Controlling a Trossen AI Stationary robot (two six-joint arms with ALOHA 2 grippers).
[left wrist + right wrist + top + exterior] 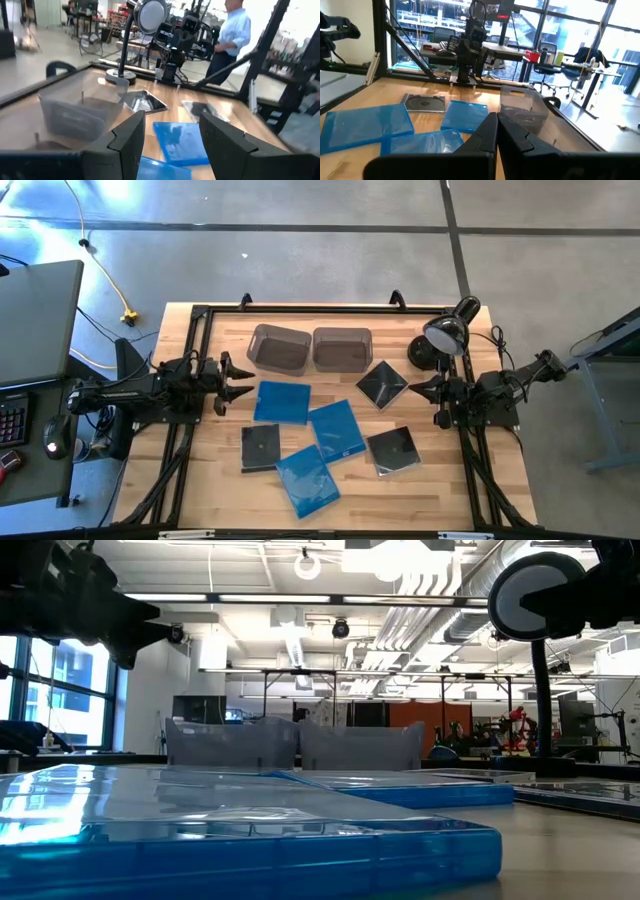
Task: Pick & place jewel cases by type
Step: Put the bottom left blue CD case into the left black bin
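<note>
Currently the left gripper (243, 384) hovers at the wooden counter's (440, 490) left edge, fingers spread, empty. Six thin square plastic jewel cases (322, 432), three blue, three black, lie mid-counter before two translucent grey bins (311, 348). Right gripper (420, 391) at right edge, fingers closed, empty.

Six jewel cases lie flat on the wooden table, none stacked in a bin. Three are bright blue: one (282, 401) squarely placed, one (337, 430) tilted beside it, one (307, 480) nearest the front edge (its corner touching the middle one). Three are dark and glossy: one (260, 447) left of the blues, one (392, 451) to their right, one (382, 385) turned diamond-wise.
</note>
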